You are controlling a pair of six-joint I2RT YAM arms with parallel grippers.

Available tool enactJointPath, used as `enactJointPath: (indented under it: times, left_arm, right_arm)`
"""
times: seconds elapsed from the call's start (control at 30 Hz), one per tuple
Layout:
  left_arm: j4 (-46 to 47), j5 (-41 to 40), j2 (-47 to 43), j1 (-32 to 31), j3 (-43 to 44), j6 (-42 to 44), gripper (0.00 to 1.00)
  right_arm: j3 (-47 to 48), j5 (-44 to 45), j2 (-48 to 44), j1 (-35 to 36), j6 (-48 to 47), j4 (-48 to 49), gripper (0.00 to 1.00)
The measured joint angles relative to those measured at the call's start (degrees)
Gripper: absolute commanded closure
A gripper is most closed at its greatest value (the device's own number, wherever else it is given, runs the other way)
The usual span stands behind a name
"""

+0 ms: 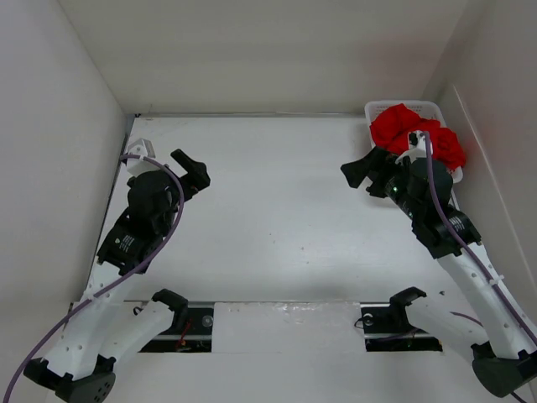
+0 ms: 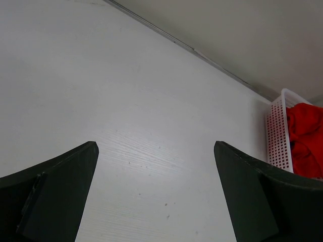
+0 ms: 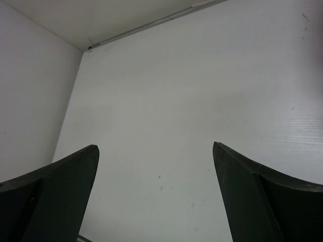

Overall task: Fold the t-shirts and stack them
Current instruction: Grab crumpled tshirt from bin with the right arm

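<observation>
The red t-shirts (image 1: 415, 134) lie crumpled in a white mesh basket (image 1: 388, 107) at the table's far right corner. They also show in the left wrist view (image 2: 305, 136) at the right edge. My right gripper (image 1: 359, 172) is open and empty, just left of the basket, pointing left over the bare table (image 3: 166, 91). My left gripper (image 1: 193, 168) is open and empty at the far left, pointing right toward the basket. No shirt lies on the table.
White walls close the table on the left, back and right. The basket (image 2: 280, 131) stands against the right wall. The small white camera mount at the far left is on my left arm's wrist. Black mounts (image 1: 172, 306) line the near edge.
</observation>
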Motion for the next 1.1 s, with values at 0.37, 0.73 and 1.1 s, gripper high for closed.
enactJointPath:
  times: [0.37,0.73,1.1]
  left_arm:
    - [0.00,-0.52,-0.04,0.00,0.00,0.35,0.00]
    - [0.11,-0.39,1.79,0.00,-0.04,1.18,0.00]
    - [3.06,1.62,7.43,0.00,-0.33,2.45,0.00]
  right_arm:
    - [-0.31,0.98,-0.02,0.09,0.55,0.04,0.00]
    - [3.04,5.75,8.41,-7.87,1.75,-1.99,0.00]
    - [27.65,7.61,38.05,-31.93,0.94,-7.37,0.00]
